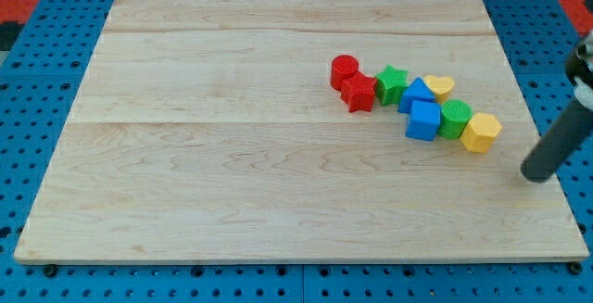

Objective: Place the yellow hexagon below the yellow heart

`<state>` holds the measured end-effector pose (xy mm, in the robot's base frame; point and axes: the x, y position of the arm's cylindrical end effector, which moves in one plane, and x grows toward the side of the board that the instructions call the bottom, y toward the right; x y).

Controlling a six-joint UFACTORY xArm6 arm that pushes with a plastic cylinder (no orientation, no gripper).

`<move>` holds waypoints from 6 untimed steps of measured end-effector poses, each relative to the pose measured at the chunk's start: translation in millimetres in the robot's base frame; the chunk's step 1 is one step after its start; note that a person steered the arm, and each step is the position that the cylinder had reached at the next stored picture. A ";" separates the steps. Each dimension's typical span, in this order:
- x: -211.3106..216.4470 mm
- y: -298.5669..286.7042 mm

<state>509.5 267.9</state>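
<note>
Yellow hexagon [481,132] below-right of yellow heart [439,85], tip [535,174] apart

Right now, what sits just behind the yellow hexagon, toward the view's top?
A green block touches the yellow hexagon at its upper left, with the yellow heart farther up. Nothing looks hidden. My tip is to the hexagon's lower right.

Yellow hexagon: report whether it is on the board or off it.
On the board. The yellow hexagon rests on the wooden board near its right edge, beside the green block; my tip stands apart, to its right.
</note>
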 end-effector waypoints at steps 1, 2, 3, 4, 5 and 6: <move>-30.3 -46.7; -27.4 -61.7; -4.2 -58.8; -27.0 -67.5; -53.9 -67.5; -64.6 -67.5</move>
